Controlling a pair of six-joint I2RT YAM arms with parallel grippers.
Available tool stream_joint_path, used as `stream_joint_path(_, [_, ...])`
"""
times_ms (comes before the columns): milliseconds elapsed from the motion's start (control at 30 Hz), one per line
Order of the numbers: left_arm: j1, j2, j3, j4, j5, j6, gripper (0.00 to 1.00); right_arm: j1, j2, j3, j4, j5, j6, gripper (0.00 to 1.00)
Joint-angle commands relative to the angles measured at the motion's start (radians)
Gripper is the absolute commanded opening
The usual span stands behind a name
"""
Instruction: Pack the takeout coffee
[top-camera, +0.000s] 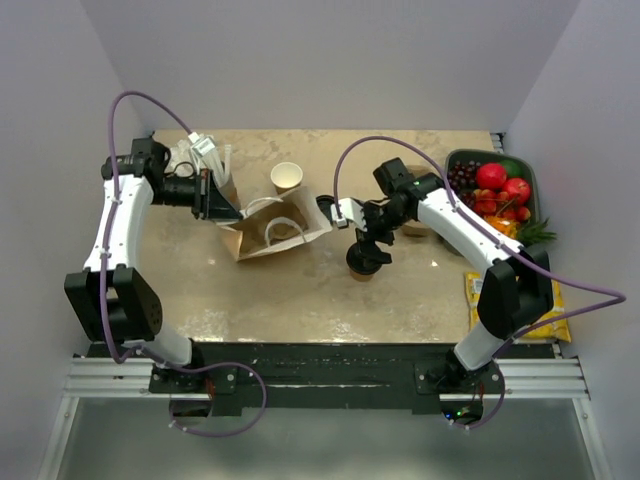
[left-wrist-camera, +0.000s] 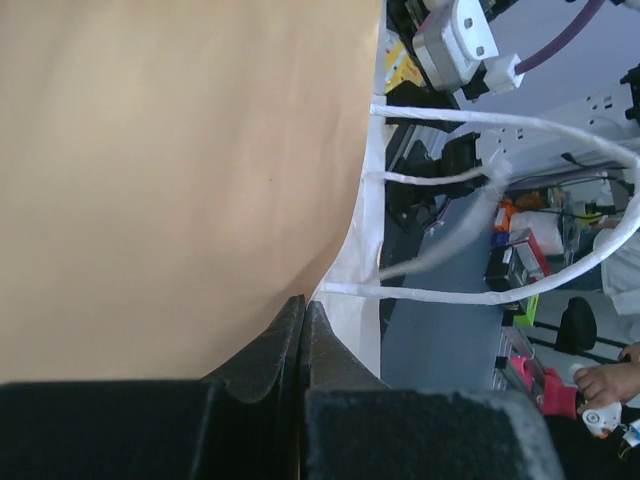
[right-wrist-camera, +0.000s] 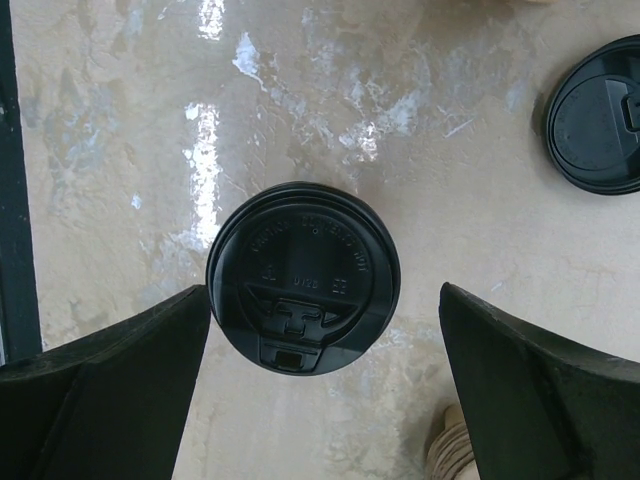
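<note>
The takeout coffee (top-camera: 361, 264), a short brown cup with a black lid (right-wrist-camera: 303, 262), stands on the table right of the brown paper bag (top-camera: 272, 230). My right gripper (top-camera: 369, 243) hovers straight above it, open, with one finger on each side of the lid in the right wrist view (right-wrist-camera: 322, 292) and not touching it. The bag stands upright with its white handles (left-wrist-camera: 480, 295) towards the middle. My left gripper (top-camera: 214, 196) is shut on the bag's rim; in the left wrist view (left-wrist-camera: 302, 306) the fingers pinch the brown paper (left-wrist-camera: 180, 180).
A lidless brown cup (top-camera: 286, 177) stands behind the bag. A loose black lid (right-wrist-camera: 600, 115) lies near the coffee. A cup of white straws (top-camera: 203, 152) is at the back left. A tray of fruit (top-camera: 495, 190) and a yellow packet (top-camera: 505, 300) are on the right.
</note>
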Motion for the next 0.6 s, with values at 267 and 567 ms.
stream_joint_path(267, [0.016, -0.100, 0.021, -0.005, 0.215, -0.166, 0.00, -0.007, -0.081, 0.006, -0.044, -0.011, 0.001, 0.99])
stream_joint_path(567, [0.014, -0.056, 0.005, -0.005, 0.054, -0.078, 0.00, -0.005, -0.051, -0.017, 0.024, -0.005, -0.045, 0.99])
